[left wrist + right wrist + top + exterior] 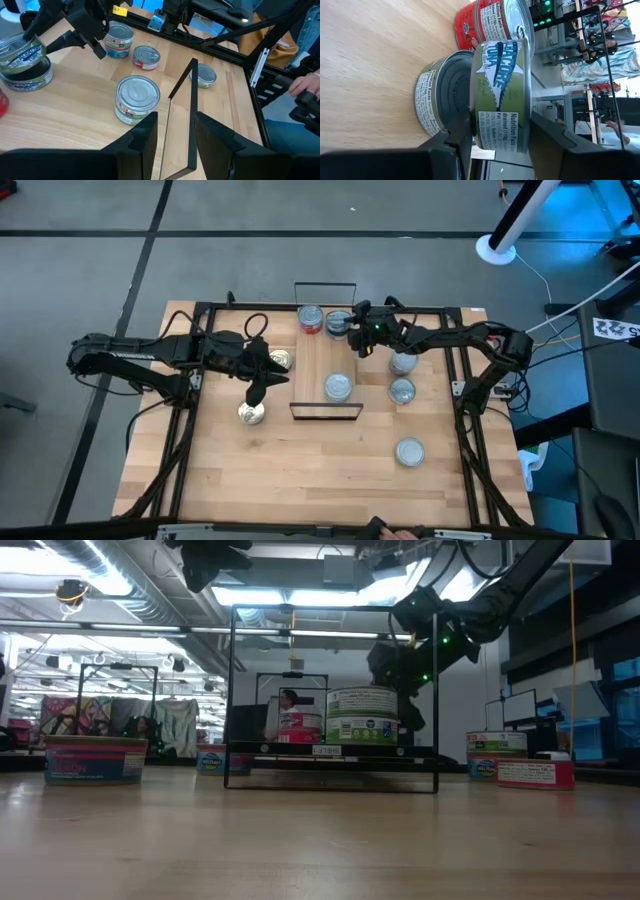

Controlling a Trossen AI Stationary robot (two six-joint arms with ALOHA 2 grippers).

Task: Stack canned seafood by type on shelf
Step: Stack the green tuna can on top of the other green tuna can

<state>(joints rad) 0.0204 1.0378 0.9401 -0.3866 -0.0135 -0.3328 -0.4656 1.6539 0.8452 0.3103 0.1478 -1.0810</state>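
Observation:
The shelf [325,355] is a narrow light-wood board with black wire frames at both short ends. At its far end a stack of two red-labelled cans [311,318] stands beside a green-labelled can [440,95]. My right gripper [500,125] holds a second green tuna can [500,85] just over that green one; whether the two cans touch, I cannot tell. A stack of two more cans [338,387] stands near the shelf's near end. My left gripper [175,120] hangs raised at the shelf's left, open, with nothing between its fingers. My right gripper pinches the tuna can by its flat ends, one finger [455,142] under the bottom face and the other on the top face by the rim [527,122]. It reaches in from the table's right, slanting down. The can is slightly tilted over the lower green can.
Four cans [403,363] [402,390] [409,451] stand on the table right of the shelf, two of them stacked, and two [280,360] [251,414] left of it, below my left arm. A person's hand [302,85] shows at the table's near edge.

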